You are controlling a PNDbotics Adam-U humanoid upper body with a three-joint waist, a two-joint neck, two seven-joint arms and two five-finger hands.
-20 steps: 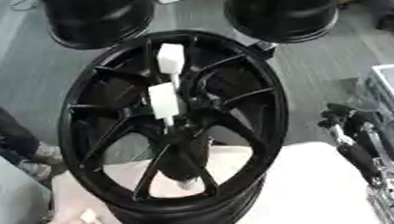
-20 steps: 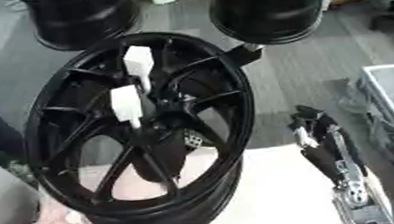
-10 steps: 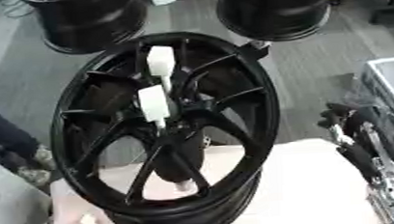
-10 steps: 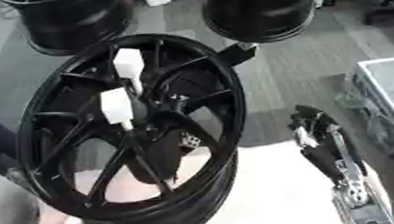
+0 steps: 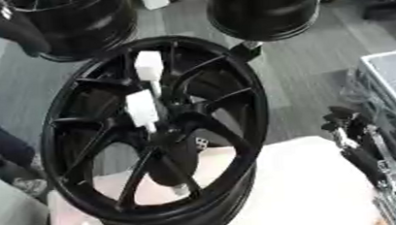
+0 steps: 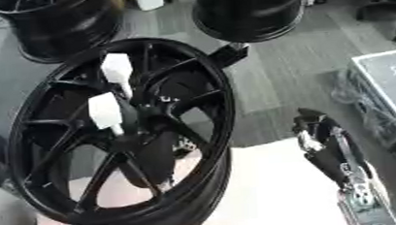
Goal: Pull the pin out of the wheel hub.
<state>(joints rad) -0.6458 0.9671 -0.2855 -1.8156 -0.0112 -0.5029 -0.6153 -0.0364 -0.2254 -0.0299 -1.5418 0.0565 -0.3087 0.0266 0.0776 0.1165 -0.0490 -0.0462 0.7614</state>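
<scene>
A black spoked wheel hub (image 5: 235, 107) stands tilted on its rim on the white-covered table (image 5: 299, 191). One white pin (image 5: 142, 109) sticks out near the hub's centre, and a second white pin (image 5: 148, 66) sits higher on a spoke. A small white piece (image 5: 181, 188) shows low between the spokes. My right hand (image 6: 320, 139) rests open at the lower right, fingers up, apart from the wheel. A dark blurred shape (image 5: 14, 29) in the upper left corner looks like my left arm, away from the pins; its fingers are visible.
Two more black wheels (image 5: 86, 23) (image 5: 264, 9) stand on the grey floor behind. A grey box (image 6: 387, 82) lies at the right edge. Dark shapes (image 5: 4, 158) show at the left beside the table.
The whole picture has shifted a little, so the camera moved. The dark shape has come in at the upper left. The wheel, pins and right hand stay as they were.
</scene>
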